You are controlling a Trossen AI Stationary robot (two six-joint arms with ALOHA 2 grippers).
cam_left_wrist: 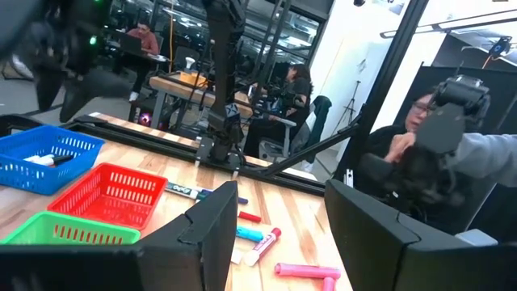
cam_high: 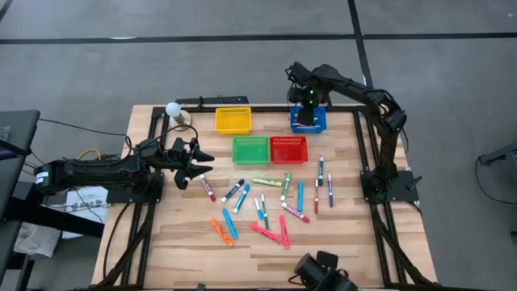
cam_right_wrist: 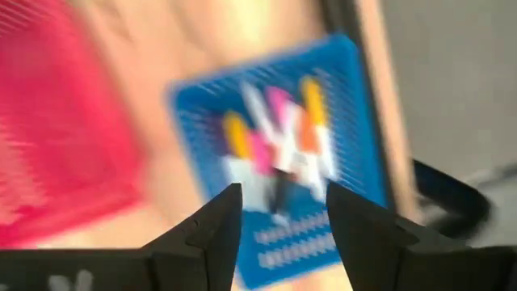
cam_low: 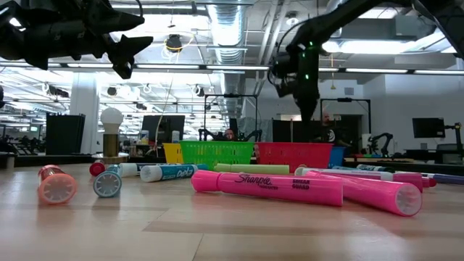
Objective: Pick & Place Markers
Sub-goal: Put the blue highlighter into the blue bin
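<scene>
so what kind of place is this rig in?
Likely a robotics lab or open workshop: exposed ceiling ducts, rows of monitors on benches, people at desks, and another arm rig behind the table.

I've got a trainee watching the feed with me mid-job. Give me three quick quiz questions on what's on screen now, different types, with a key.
1. True or false: the right gripper hangs over the blue basket.
2. Which basket lies directly beside the red basket? A) yellow B) green C) blue
3. Fill in: the left gripper is near the table's ____ edge, beside the loose markers.

Key
1. True; its wrist view looks down into that basket, jaws apart, with markers inside.
2. B, the green basket; the yellow basket sits farther back.
3. Left; its jaws are open and hold nothing.
</scene>
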